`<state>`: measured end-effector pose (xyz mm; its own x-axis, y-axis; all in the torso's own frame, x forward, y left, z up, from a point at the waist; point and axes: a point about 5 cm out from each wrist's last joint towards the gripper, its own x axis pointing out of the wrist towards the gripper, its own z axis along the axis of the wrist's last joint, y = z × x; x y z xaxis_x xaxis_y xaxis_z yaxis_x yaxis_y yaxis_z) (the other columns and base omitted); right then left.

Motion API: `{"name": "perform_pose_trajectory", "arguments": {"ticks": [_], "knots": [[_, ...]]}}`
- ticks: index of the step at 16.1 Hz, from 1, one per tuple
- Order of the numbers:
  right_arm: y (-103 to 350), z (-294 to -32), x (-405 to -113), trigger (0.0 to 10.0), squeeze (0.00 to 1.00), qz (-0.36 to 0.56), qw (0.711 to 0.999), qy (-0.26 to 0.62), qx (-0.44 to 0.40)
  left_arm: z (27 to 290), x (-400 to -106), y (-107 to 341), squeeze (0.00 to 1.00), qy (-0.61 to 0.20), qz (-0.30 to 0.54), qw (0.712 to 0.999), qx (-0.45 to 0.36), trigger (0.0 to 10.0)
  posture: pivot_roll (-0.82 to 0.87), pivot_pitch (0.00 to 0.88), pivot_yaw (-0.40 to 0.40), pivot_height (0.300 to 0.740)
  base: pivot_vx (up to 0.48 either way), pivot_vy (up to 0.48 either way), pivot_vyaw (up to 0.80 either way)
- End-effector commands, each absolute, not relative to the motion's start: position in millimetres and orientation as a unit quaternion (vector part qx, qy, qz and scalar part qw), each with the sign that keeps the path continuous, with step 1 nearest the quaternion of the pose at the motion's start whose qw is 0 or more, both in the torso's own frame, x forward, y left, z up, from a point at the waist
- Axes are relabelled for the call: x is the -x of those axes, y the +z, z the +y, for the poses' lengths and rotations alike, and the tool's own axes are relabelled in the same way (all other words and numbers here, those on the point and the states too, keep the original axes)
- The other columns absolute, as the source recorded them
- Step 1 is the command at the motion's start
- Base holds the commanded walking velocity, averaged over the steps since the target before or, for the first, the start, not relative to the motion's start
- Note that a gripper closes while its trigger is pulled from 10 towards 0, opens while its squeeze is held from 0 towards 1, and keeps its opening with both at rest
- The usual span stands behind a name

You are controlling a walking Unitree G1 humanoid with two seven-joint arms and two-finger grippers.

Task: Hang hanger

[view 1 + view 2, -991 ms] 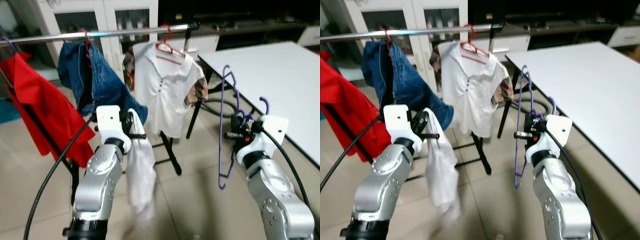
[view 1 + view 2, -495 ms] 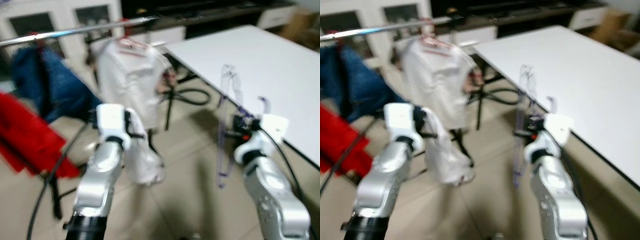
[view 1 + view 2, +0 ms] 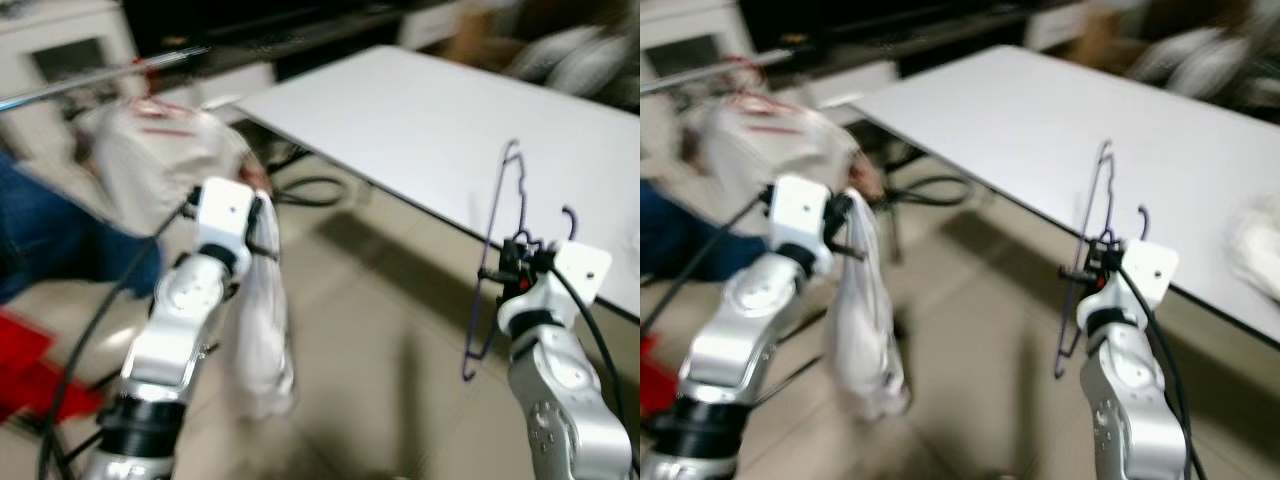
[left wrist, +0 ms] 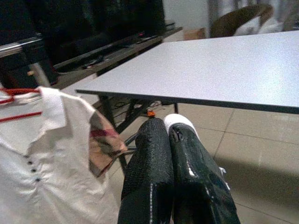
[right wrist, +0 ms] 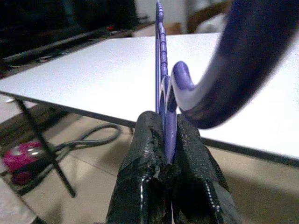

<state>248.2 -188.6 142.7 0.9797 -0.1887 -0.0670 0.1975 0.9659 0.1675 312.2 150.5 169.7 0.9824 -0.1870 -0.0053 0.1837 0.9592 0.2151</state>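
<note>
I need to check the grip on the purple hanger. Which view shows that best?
The right wrist view: the right claw is shut on the purple hanger, sharp and close. Both eye views show the whole hanger, but blurred.

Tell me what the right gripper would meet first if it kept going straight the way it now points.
Most likely the white table: the right gripper, shut on the purple hanger, points toward its near edge. Depth is unclear, so this is a judgement.

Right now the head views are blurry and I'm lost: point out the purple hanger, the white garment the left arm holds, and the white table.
purple hanger (image 5: pixel 160 70): right wrist view, its shaft.
white garment (image 3: pixel 862 330): right eye view, hanging cloth.
white table (image 4: pixel 224 65): left wrist view, bare top.
</note>
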Motion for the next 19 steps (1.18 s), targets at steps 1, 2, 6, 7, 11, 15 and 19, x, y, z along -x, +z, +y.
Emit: {"name": "perform_pose_trajectory", "arguments": {"ticks": [1, 2, 6, 7, 11, 15, 19], "knots": [[144.0, -188.4, -248.3, 10.0, 0.00, 0.028, 0.991, -0.100, -0.088, 151.1, -315.8, 178.9, 0.00, -0.091, -0.026, 0.990, -0.107, 10.0, 0.09, 0.000, 0.055, 0.740, 0.000, 0.480, -0.80], [144.2, -188.0, -248.0, 10.0, 0.00, 0.025, 0.991, -0.102, -0.086, 152.2, -316.4, 179.3, 0.00, -0.089, -0.023, 0.990, -0.103, 10.0, 0.08, 0.000, 0.056, 0.740, 0.000, 0.480, -0.80], [147.3, -188.1, -247.9, 10.0, 0.00, 0.024, 0.986, -0.115, -0.121, 153.3, -316.3, 173.2, 0.00, -0.089, -0.019, 0.990, -0.109, 10.0, 0.08, 0.000, 0.044, 0.740, 0.000, 0.480, -0.80], [147.7, -190.1, -248.8, 10.0, 0.00, 0.022, 0.986, -0.126, -0.105, 153.8, -316.2, 172.5, 0.00, -0.087, -0.017, 0.990, -0.109, 10.0, 0.08, 0.000, 0.041, 0.740, 0.000, 0.480, -0.80], [146.1, -181.1, -256.0, 10.0, 0.00, 0.040, 0.991, -0.083, -0.095, 161.0, -317.0, 170.6, 0.00, -0.073, -0.013, 0.991, -0.110, 10.0, 0.08, 0.000, 0.027, 0.740, 0.000, 0.480, -0.80], [141.8, -168.5, -259.7, 10.0, 0.00, 0.086, 0.989, -0.035, -0.116, 164.9, -313.5, 168.8, 0.00, -0.068, -0.007, 0.990, -0.124, 10.0, 0.09, 0.000, 0.014, 0.740, 0.000, 0.093, -0.20], [143.4, -162.4, -265.0, 10.0, 0.00, 0.089, 0.993, -0.015, -0.075, 161.9, -313.6, 168.8, 0.00, -0.062, -0.007, 0.993, -0.097, 10.0, 0.08, 0.000, 0.001, 0.740, 0.071, 0.000, -0.12]]}}
